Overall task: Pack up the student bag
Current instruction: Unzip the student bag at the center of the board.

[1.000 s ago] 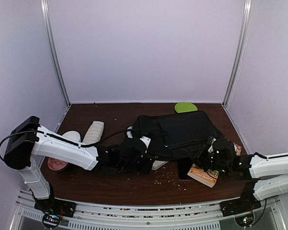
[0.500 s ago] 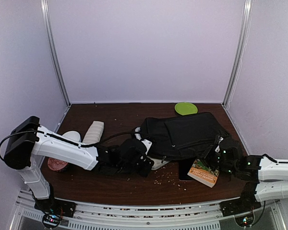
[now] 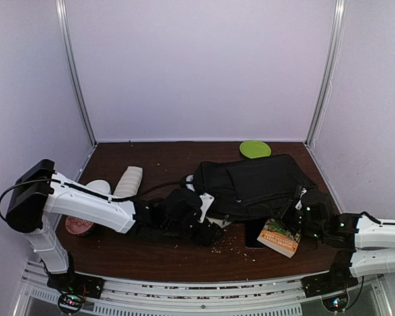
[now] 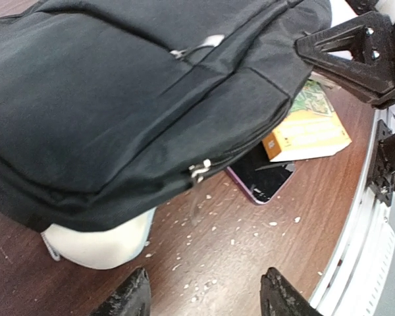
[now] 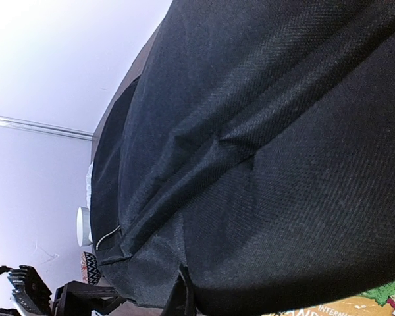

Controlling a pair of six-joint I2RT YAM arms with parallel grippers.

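The student bag (image 3: 257, 184), a large black backpack, lies on the brown table. In the left wrist view the bag (image 4: 118, 99) fills the upper part, and a metal zipper pull (image 4: 199, 171) hangs at its near edge. My left gripper (image 4: 204, 299) is open just in front of that edge, with only crumb-strewn wood between its fingertips (image 4: 128, 296). My right gripper (image 3: 303, 210) is at the bag's right end. In the right wrist view black fabric of the bag (image 5: 263, 164) covers nearly everything, and my right gripper (image 5: 186, 299) is shut, pinching its lower edge.
A yellow-green book (image 3: 280, 237) and a dark phone (image 3: 252, 234) lie partly under the bag's near right side. A white object (image 4: 99, 243) pokes out beneath the bag. A green plate (image 3: 255, 149) sits at the back. A beige roll (image 3: 128, 181), white cup (image 3: 99, 187) and patterned bowl (image 3: 79, 226) are at left.
The bag slid to the right as my right arm drew back with it. My left gripper has opened and let go of the bag's near edge.
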